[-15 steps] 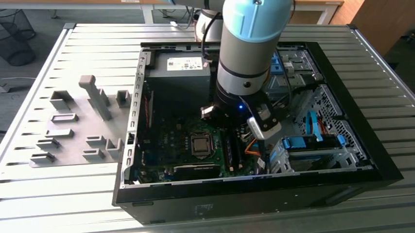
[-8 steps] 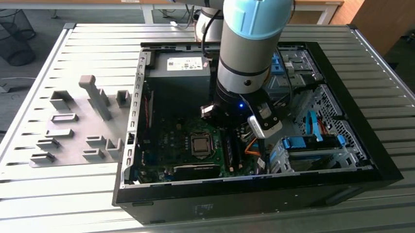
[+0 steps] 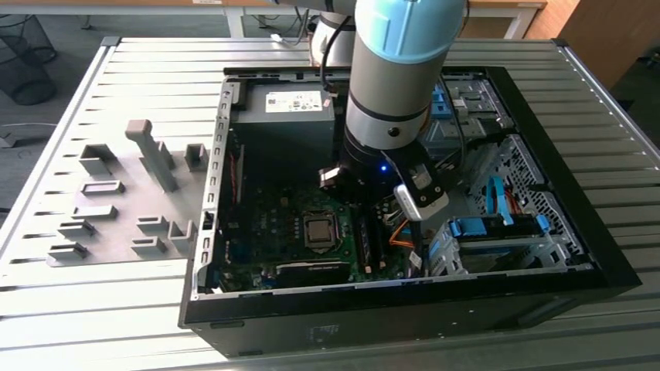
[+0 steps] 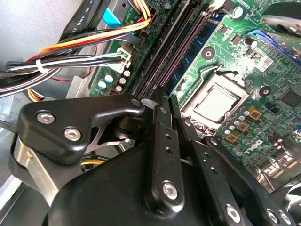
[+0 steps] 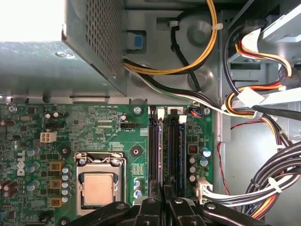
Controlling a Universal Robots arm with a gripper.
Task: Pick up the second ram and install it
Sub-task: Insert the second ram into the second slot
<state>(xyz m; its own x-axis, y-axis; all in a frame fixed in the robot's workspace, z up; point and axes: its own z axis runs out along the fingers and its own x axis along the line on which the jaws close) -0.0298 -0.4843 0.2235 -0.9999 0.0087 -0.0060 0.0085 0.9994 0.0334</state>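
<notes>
Two black fingers (image 4: 164,141) of our gripper (image 5: 163,200) stand nearly closed over the motherboard (image 5: 113,136) slots (image 5: 155,150); whether they pinch the second ram (image 5: 162,155) we cannot tell.

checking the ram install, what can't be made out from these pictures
- Gripper tips: in the second wrist view they come together over the black memory slots; the fingers hide whatever is between them.
- The second ram: I cannot tell it from the slots in the first wrist view, where the gripper covers their near end.
- Exterior view: the arm blocks only the far end of the slots inside the computer case.
</notes>
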